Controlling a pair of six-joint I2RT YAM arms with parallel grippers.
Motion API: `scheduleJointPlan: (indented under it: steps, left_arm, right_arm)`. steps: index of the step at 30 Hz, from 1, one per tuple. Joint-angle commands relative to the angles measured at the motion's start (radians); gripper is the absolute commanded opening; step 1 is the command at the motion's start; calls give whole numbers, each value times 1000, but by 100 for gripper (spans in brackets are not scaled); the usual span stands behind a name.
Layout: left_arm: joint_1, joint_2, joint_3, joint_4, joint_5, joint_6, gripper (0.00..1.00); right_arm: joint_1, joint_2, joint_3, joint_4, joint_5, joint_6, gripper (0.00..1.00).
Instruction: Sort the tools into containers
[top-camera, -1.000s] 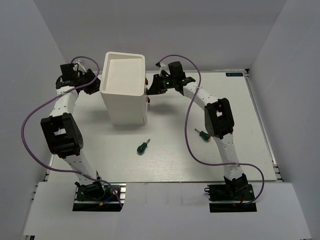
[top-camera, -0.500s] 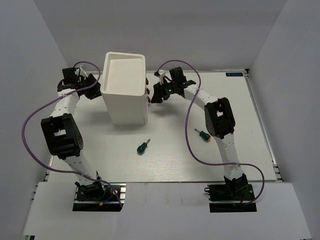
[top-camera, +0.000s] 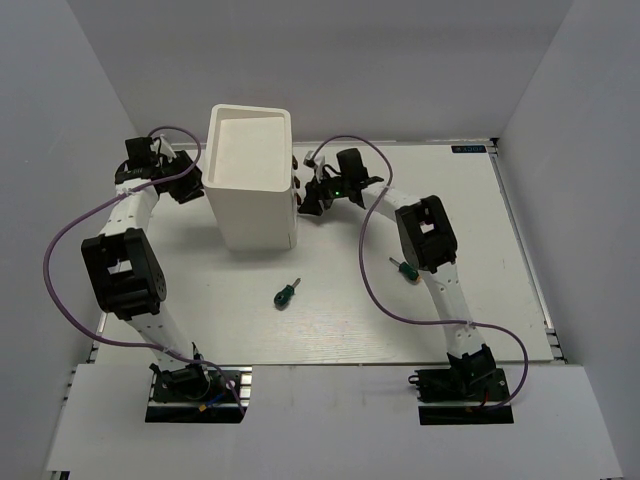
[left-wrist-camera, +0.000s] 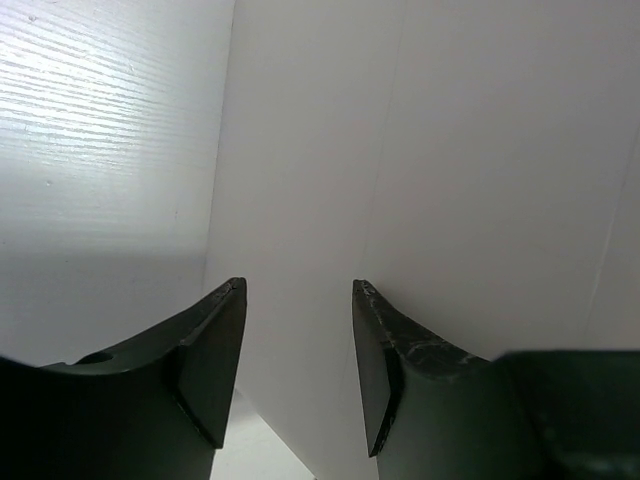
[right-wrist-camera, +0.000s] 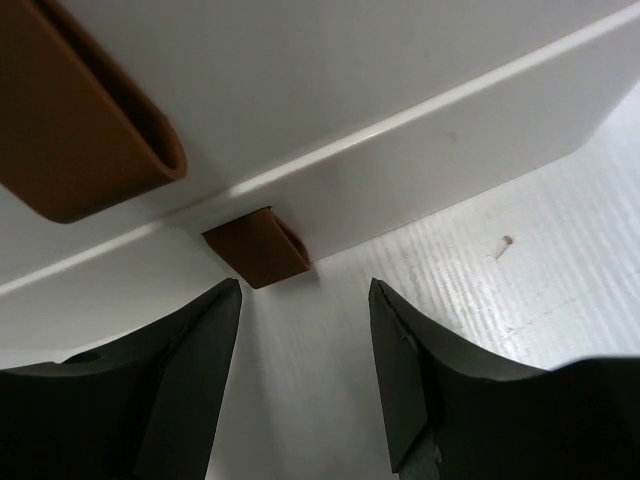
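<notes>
White box (top-camera: 247, 190) stands near the far left corner of the table (top-camera: 480, 250). It holds the drawers, and their fronts face right. I think I am on the step of opening a drawer.

My right gripper (right-wrist-camera: 305, 295) is at the drawer side with its fingers wide apart and holding nothing. A small brown knob (right-wrist-camera: 258, 246) sits just ahead of them, a bit to the left and not yet between them. A second knob (right-wrist-camera: 85, 130) fills the top left of that view.

My left gripper (left-wrist-camera: 298, 290) is at the box's other side, also wide and holding nothing. It looks set to hold the box steady.

Next I should slide the right fingers around the small knob, close, and pull straight out.

Two green screwdrivers wait on the table. One (top-camera: 286, 294) lies near the middle and the other (top-camera: 404, 269) lies by my right arm, partly hidden by it.

I see no other tools. From above the drawer fronts are hard to see. I cannot tell if the left fingers touch the box.
</notes>
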Motion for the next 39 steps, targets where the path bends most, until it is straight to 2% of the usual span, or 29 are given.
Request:
scheduleJointPlan:
  steps: [1, 7, 18, 23, 27, 39]
  left_arm:
    - [-27, -72, 13, -34, 55, -3, 57]
    - [-27, -92, -9, -34, 55, -3, 63]
    - [-27, -101, -29, -34, 46, -12, 67]
    - [-27, -101, -38, -34, 35, -12, 71]
    - [-27, -110, -49, -34, 26, -12, 73]
    - [-17, -110, -58, -34, 26, -21, 75]
  right_arm:
    - [-18, 19, 42, 105, -15, -47, 60]
    - [-42, 38, 41, 171, -92, -44, 60]
    - [-50, 38, 23, 274, -167, -34, 60]
    - [-62, -3, -61, 278, -283, -112, 62]
    - [-72, -22, -117, 289, -297, -142, 65]
    - [-72, 41, 27, 271, -305, -136, 68]
